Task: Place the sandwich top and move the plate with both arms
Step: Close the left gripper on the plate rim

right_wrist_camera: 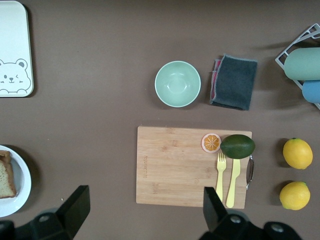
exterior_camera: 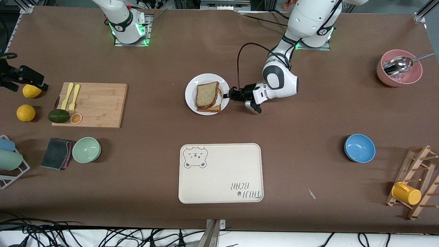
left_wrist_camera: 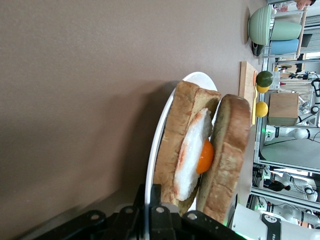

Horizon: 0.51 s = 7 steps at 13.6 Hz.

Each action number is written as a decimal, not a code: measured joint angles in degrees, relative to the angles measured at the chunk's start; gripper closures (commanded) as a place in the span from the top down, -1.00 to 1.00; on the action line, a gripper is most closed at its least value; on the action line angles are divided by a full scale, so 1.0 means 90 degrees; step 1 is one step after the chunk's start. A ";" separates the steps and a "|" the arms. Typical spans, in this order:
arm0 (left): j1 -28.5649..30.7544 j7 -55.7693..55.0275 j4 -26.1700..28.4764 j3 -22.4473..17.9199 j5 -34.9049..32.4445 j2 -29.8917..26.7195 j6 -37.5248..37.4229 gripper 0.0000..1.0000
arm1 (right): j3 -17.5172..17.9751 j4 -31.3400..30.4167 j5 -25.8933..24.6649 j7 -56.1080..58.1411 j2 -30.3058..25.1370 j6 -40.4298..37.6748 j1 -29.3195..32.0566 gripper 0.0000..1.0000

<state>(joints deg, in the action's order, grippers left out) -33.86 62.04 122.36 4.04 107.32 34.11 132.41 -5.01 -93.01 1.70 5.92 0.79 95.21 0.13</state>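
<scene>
- sandwich top (exterior_camera: 206, 93) lies on egg slice (left_wrist_camera: 192, 155), on plate (exterior_camera: 192, 85) mid tabletop (exterior_camera: 219, 130)
- left tool (exterior_camera: 229, 93) clamped on plate rim, at the left arm's end of the plate
- right tool (right_wrist_camera: 145, 207) wide, nothing held, over cutting board (right_wrist_camera: 175, 165), waiting

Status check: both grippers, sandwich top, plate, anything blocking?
Left gripper shut on the plate rim. Right gripper open, waiting over the cutting board. Sandwich top lies on the egg slice. Nothing blocking the plate.
</scene>
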 measured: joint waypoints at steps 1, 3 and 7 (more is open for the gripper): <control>0.0000 0.0003 0.0000 0.0000 0.0000 0.0000 0.0000 -1.00 | 0.0000 0.0000 0.0000 0.0000 0.0000 0.0000 0.0000 1.00; 0.0001 0.0005 -0.0003 0.0000 0.0000 0.0000 0.0002 -1.00 | 0.0000 0.0000 0.0000 0.0000 0.0000 0.0000 0.0000 1.00; 0.0050 0.0007 -0.0042 -0.0025 0.0000 0.0000 0.0017 -1.00 | 0.0000 0.0000 0.0000 0.0000 0.0000 0.0000 0.0000 1.00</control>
<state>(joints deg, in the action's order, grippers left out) -33.41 62.10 121.98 3.82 107.32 34.11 132.56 -5.01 -93.01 1.70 5.92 0.79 95.21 0.14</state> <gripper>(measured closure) 0.952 0.000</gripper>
